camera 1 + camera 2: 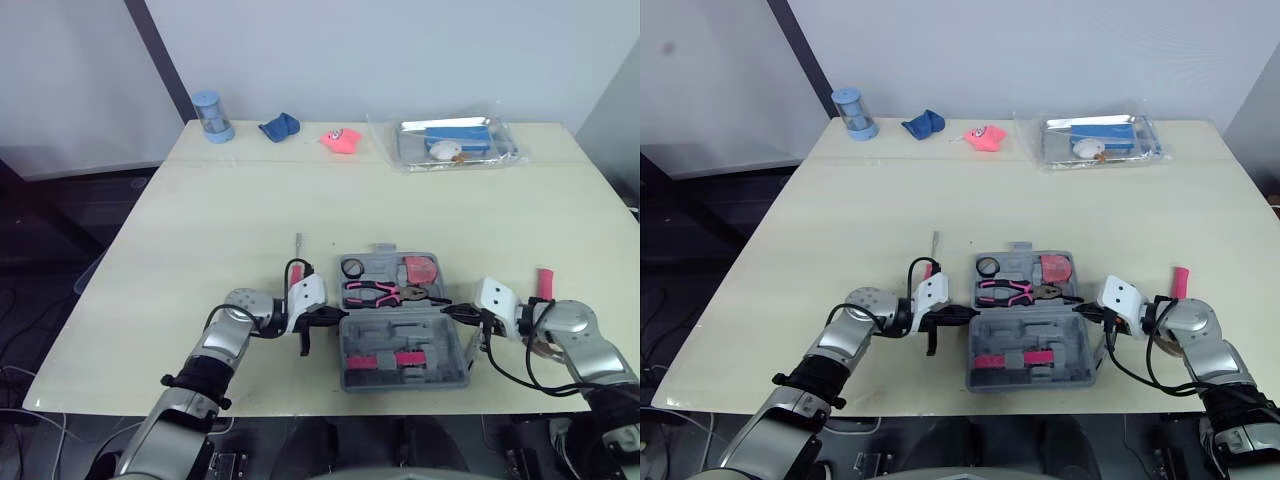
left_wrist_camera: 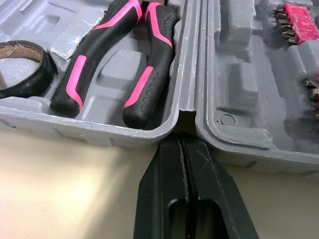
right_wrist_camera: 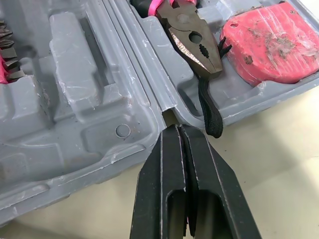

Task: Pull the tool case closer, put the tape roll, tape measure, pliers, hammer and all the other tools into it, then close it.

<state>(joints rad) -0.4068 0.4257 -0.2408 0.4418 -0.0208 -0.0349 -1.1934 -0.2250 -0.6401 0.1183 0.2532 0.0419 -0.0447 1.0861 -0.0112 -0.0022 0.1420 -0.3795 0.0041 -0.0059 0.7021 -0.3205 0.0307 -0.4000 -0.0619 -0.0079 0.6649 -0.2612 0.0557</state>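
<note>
Pale table (image 1: 200,230): open tool case (image 1: 440,352) near; blue canister (image 1: 210,116), blue cloth (image 1: 279,127), pink toy (image 1: 341,140), plastic bag (image 1: 455,143) far.

I find no readable lettering, number or brand on my tool case (image 1: 442,330), the pliers (image 2: 149,79) or the tape measure (image 3: 274,42).

Head stereo pair overlooks the table (image 1: 250,200); wrist cameras face the tool case (image 2: 239,99) closely.
</note>
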